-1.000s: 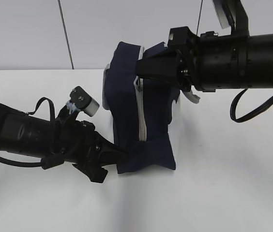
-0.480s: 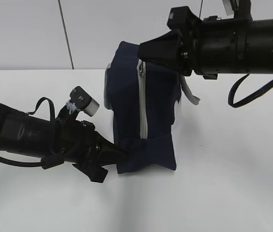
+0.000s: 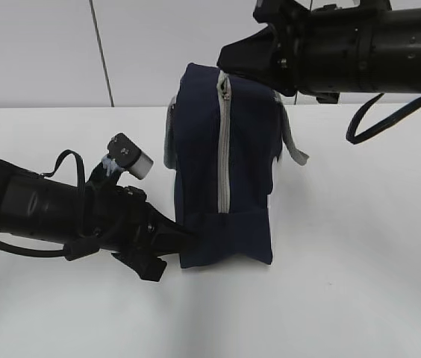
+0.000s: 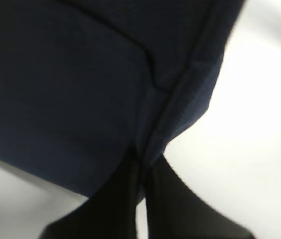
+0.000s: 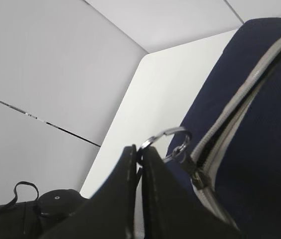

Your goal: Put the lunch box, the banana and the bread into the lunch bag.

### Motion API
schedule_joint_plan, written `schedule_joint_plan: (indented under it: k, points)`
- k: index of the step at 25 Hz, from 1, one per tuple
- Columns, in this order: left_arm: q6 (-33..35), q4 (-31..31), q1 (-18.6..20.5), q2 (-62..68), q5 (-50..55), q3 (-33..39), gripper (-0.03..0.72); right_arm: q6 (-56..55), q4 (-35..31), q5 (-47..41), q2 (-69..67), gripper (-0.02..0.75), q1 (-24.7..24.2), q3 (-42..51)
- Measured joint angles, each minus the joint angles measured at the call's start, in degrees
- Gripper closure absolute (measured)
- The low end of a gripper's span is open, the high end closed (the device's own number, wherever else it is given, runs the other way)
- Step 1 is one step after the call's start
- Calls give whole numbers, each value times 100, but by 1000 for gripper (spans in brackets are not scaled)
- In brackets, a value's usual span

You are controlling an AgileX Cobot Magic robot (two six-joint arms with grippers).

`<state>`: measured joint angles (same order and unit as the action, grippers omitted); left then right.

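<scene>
Right fingers (image 5: 139, 164): clenched on the ring (image 5: 164, 138) of the zip pull, pinching its rim; the ring hangs off the slider at the upper end of the zip's closed part.
Left fingers (image 4: 143, 172): clenched on a fold of the bag's lower corner seam, the fabric pinched between the two tips.
Right gripper (image 3: 229, 63): at the bag's top edge, above the zip's upper end, arm coming in level from the right.
Left gripper (image 3: 184, 240): low, at the bag's bottom left corner, just above the surface (image 3: 345, 298).
Bag (image 3: 248, 164): stands on end on the surface between the two arms, navy, zip (image 3: 223, 149) running as a grey line from top to near the base; closed below the slider, still open beyond it over the top.
Handle (image 3: 292, 145): grey webbing loop hanging off the bag's right side.
Lunch box, banana, bread: not in view; judged to be inside already, but the pictures cannot confirm it.
Step in hand: judged to be finishing the zip closure, slider still short of its end stop.
Doing it well: pull in line with the zip, not across it; keep the lower corner anchored so the fabric stays taut; ease off once the slider stops, since the ring is pinched only at its rim and could slip.
</scene>
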<state>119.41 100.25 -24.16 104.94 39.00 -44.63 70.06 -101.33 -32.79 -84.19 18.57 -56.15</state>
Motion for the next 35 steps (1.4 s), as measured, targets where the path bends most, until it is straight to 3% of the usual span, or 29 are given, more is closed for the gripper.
schedule_joint_plan:
  k: [22, 35]
  points:
    - [-206, -201, 0, 0, -61, 0, 678, 0, -37, 212, -1115, 754, 0, -1344]
    - [-266, -334, 5, 0, -72, -12, 678, 0, -45, 758, -1495, 754, 0, -1857]
